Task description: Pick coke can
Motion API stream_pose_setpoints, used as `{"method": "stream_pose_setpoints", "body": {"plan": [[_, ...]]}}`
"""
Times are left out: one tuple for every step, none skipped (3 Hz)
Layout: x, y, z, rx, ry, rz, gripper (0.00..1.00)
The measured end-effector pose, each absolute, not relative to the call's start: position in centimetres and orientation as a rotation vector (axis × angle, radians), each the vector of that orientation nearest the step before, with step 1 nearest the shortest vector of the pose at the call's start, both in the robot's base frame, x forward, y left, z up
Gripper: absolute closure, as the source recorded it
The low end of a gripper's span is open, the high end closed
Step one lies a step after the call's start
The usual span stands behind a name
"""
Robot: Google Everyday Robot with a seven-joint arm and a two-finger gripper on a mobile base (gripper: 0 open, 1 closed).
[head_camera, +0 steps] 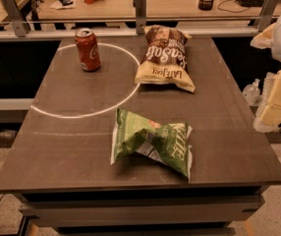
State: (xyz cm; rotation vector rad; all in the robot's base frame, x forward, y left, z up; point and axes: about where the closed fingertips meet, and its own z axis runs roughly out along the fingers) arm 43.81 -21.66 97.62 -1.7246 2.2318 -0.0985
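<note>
A small red cylindrical coke can (87, 49) with a silver top stands upright on the far left of a dark grey rectangular table (229, 132), inside a white drawn circle (81, 116) and close to its far arc. To its right lies a brown and cream chip bag (164, 58), overlapping the circle's right edge. A crumpled green chip bag (153, 141) lies nearer, around the middle. The pale gripper (277, 100) hangs off the table's right side, well apart from the can; I cannot tell whether it is open or closed.

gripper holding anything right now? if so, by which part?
Nothing visibly held. The coke can stands free on the table, far left; the gripper is off at the right edge, well apart from it.
</note>
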Motion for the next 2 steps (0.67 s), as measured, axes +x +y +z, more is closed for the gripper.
{"method": "stream_pose_setpoints", "body": {"plan": [[44.0, -21.4, 97.9, -1.718, 2.217, -0.096, 0.00], [45.9, -19.2, 98.4, -1.706, 2.139, -0.021, 0.00]]}}
